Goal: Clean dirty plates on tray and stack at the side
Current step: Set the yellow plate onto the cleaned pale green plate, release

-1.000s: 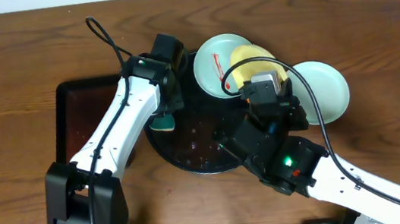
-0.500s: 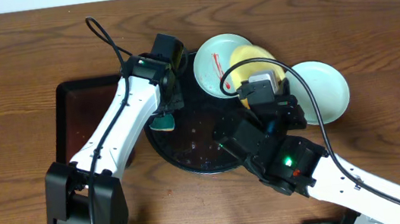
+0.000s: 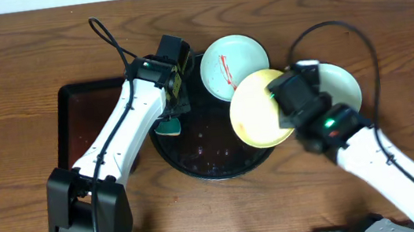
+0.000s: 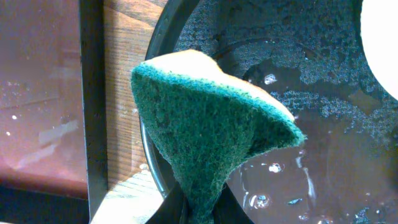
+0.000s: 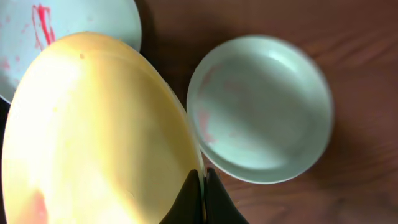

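Nearest the robot is the black tray (image 3: 196, 153). It is round and shiny, with drops of water on it. It sits on the brown counter (image 3: 18, 60).

The left fingers (image 4: 199, 211) are pinched tight on a green sponge (image 4: 211, 130). The sponge hangs over the left side of the tray. A darker square tray (image 3: 85, 123) lies just beside it.

The right fingers (image 5: 203, 193) are closed on the thin edge of the yellow plate (image 3: 258, 110). The plate is tilted. It hangs over the right rim of the tray.

Just past it, a blue-green plate (image 3: 341, 80) rests on the counter, off the tray. This looks like the start of the stack.

Farthest back is another blue-green plate (image 3: 228, 62). It sits at the back of the tray and has a red smear.

The hold on the yellow plate is only a small pinch on its edge. If the plate is wet, it could slip and fall. If it comes down crooked, it could hit the rim of the plate on the counter and push it away.
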